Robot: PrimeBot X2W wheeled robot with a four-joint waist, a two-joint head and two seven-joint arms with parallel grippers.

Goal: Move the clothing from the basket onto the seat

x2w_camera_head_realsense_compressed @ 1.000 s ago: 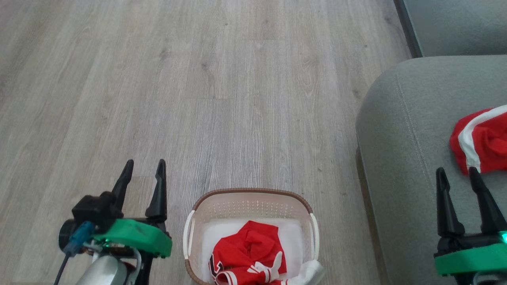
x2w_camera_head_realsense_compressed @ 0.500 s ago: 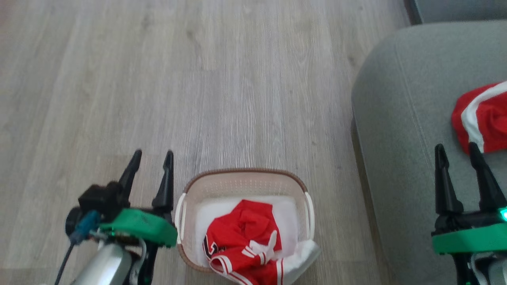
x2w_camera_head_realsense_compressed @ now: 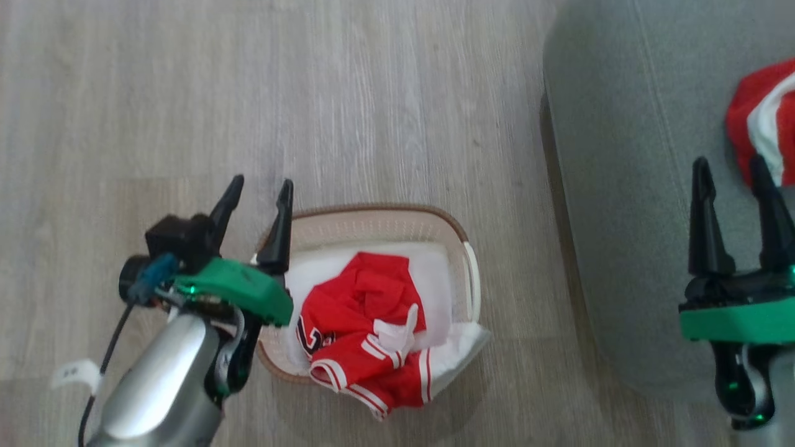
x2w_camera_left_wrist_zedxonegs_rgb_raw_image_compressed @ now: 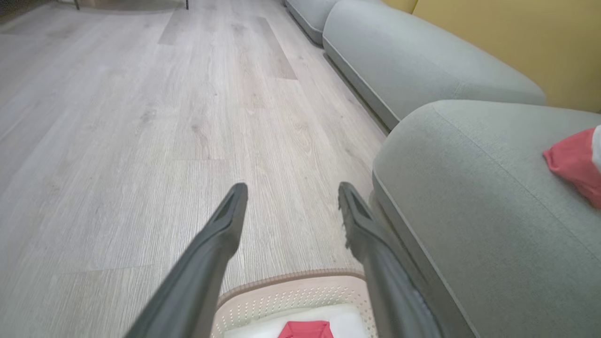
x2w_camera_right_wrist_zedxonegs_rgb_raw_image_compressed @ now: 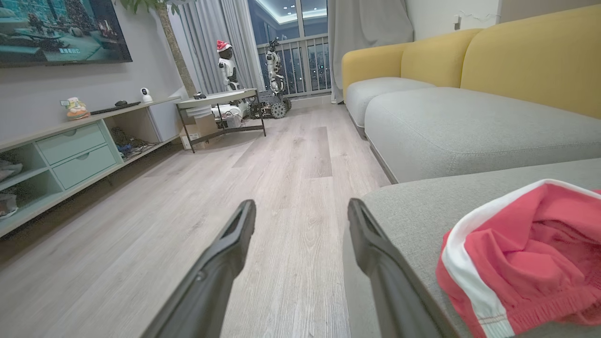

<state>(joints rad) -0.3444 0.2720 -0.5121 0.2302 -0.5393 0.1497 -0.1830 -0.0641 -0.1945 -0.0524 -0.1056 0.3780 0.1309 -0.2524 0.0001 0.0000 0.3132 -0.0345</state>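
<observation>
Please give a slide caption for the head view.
Open left gripper near the basket of red clothing; another red garment lies on the seat.

This is a living room in a home. There is a big sofa (x2w_camera_right_wrist_zedxonegs_rgb_raw_image_compressed: 469, 122) with grey cushions and a yellow back, a TV (x2w_camera_right_wrist_zedxonegs_rgb_raw_image_compressed: 61, 28) on the wall over a long low cupboard (x2w_camera_right_wrist_zedxonegs_rgb_raw_image_compressed: 70, 155) with drawers, a little table (x2w_camera_right_wrist_zedxonegs_rgb_raw_image_compressed: 220, 98), tall curtains (x2w_camera_right_wrist_zedxonegs_rgb_raw_image_compressed: 371, 42) by a big window (x2w_camera_right_wrist_zedxonegs_rgb_raw_image_compressed: 291, 51), and a wood floor (x2w_camera_right_wrist_zedxonegs_rgb_raw_image_compressed: 291, 197). A small basket (x2w_camera_head_realsense_compressed: 379, 226) with red clothing (x2w_camera_head_realsense_compressed: 354, 304) in it sits on the floor beside the sofa.
</observation>
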